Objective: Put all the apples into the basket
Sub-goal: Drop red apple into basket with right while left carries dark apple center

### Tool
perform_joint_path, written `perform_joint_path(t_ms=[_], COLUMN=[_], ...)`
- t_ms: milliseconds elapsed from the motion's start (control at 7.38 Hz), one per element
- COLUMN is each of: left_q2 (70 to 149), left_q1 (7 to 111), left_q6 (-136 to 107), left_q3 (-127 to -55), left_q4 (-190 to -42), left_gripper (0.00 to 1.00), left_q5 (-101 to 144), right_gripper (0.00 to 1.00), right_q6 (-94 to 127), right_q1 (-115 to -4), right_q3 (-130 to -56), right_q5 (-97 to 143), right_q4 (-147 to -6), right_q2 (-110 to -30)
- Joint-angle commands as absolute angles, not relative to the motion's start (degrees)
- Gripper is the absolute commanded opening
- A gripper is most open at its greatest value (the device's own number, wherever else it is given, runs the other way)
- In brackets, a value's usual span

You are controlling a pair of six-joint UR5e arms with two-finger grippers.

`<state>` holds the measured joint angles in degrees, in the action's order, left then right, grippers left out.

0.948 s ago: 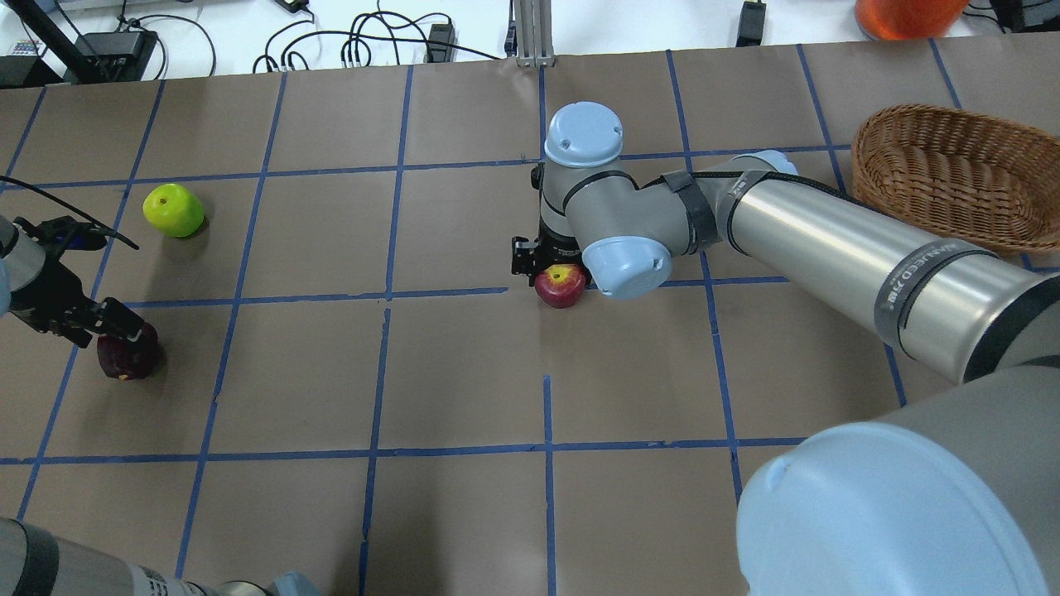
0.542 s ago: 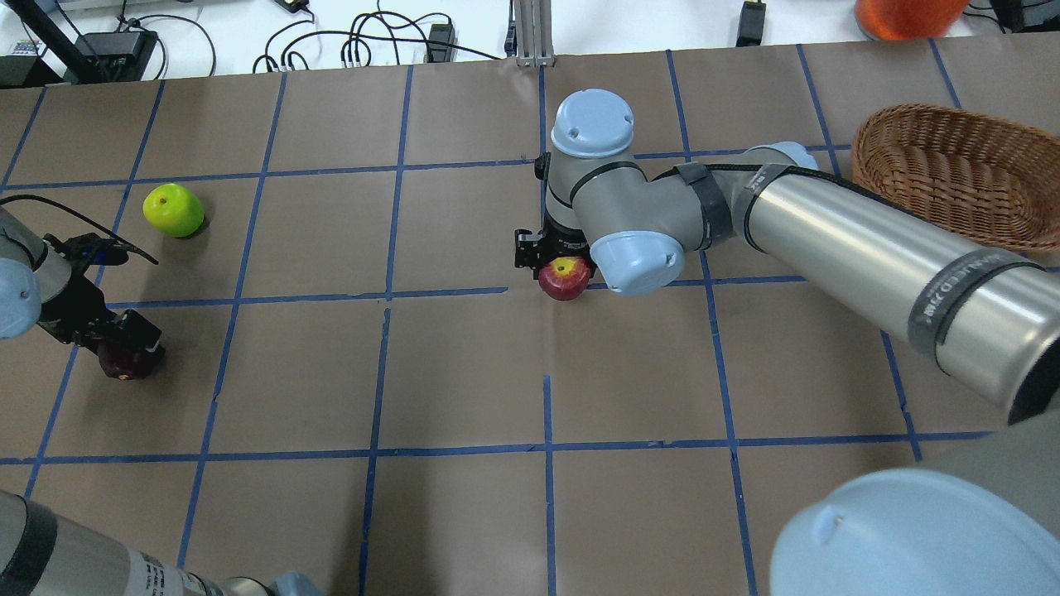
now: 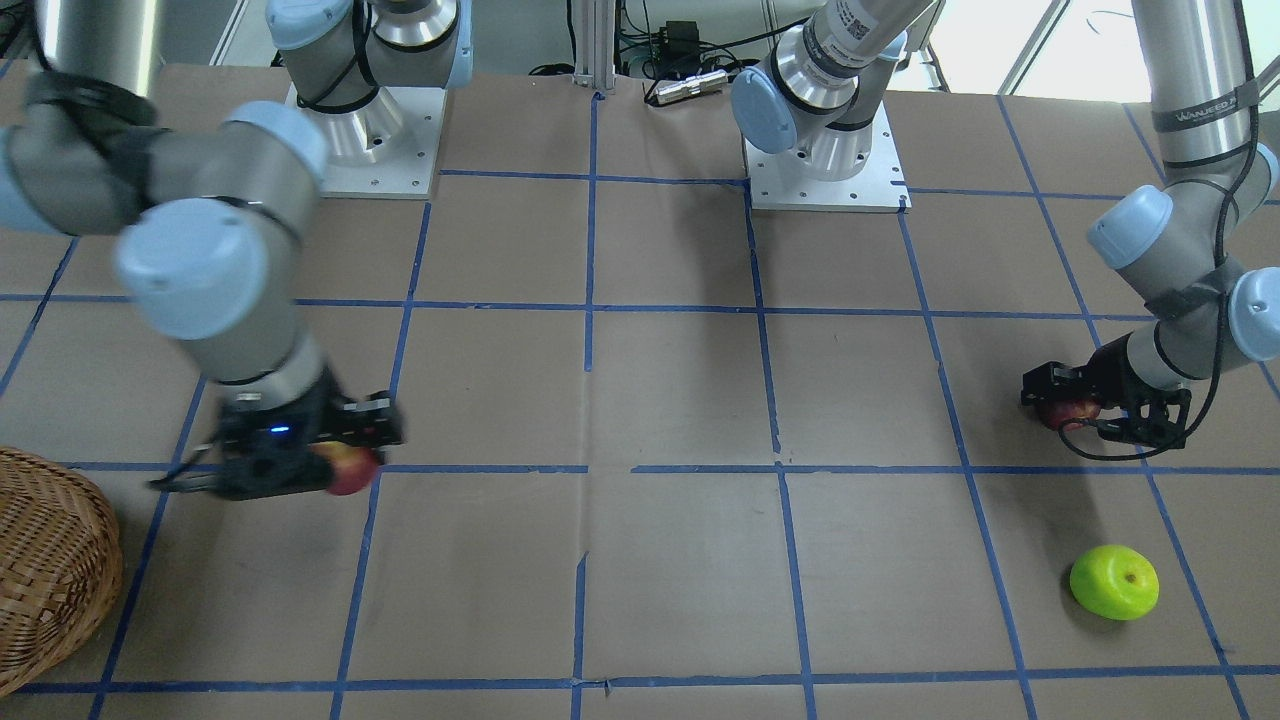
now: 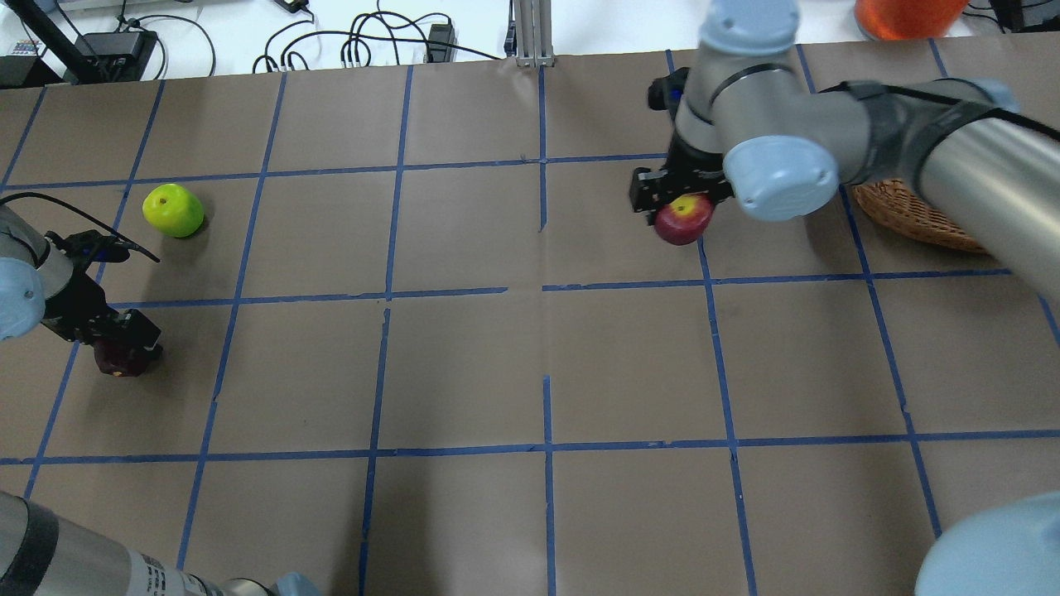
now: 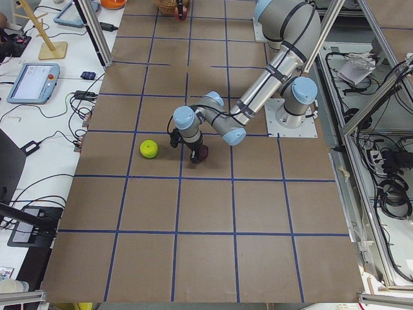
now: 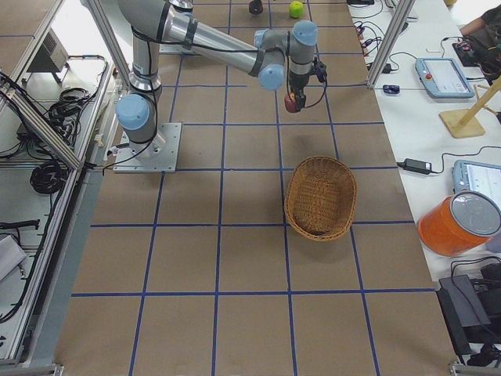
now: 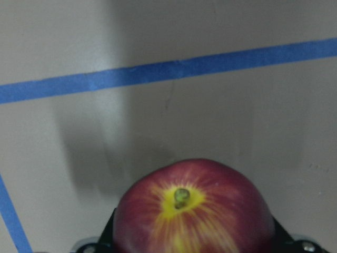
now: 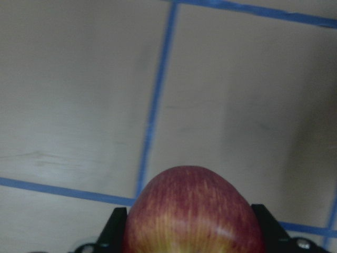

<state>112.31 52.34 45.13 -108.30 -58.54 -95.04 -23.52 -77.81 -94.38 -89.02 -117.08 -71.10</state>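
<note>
My right gripper (image 4: 679,205) is shut on the red apple (image 4: 684,220) and holds it above the table, just left of the wicker basket (image 4: 903,217), which my arm mostly hides. The red apple shows at the bottom of the right wrist view (image 8: 194,211). In the front view the basket (image 3: 50,560) sits at the left edge, with the right gripper (image 3: 335,462) beside it. My left gripper (image 4: 116,349) is shut on the dark maroon apple (image 4: 116,362), low at the table; the apple shows between the fingers in the left wrist view (image 7: 192,211). The green apple (image 4: 172,209) lies free, beyond the left gripper.
Blue tape lines grid the brown table. An orange container (image 4: 907,16), cables and a metal post (image 4: 530,33) sit along the far edge. The two arm bases (image 3: 820,150) stand on the robot's side.
My right gripper lifted the red apple and carried it right and farther back, to beside the basket. My left gripper lowered onto the maroon apple.
</note>
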Motion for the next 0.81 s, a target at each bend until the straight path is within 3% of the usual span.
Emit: perform_joint_path(t_ms=[0,271,406,542,677], left_q2=[109.09,108.28,109.33,110.21,111.17], left_q1=[59.71,71.66,77.90,83.88,88.81], left_q6=[37.95,16.63,3.12,-7.19,-19.56], left_q3=[-105.32,-100.30,-99.33,-99.32,-99.49], left_q4=[-64.55,-71.34,-70.84,-68.93,-63.42], left_gripper=[0.20,0.21,0.21,0.21,0.25], left_q5=[-93.62,-87.23,-84.84,-83.86,-79.15], right_gripper=[0.03,0.04,0.17,0.64,0.96], right_q6=[-45.89,-50.53,-50.62,-50.62,-50.45], right_q1=[-62.18,-57.59,-56.35,-55.90,-55.90], right_q3=[-82.61,-70.45,-69.36,-69.43,-69.43], right_q5=[-93.13,-93.52,-93.69,-93.43,-92.73], right_q4=[-118.13,-116.55,-116.80,-116.63,-116.37], right_q2=[-62.46,-51.29,-49.07,-48.52,-48.34])
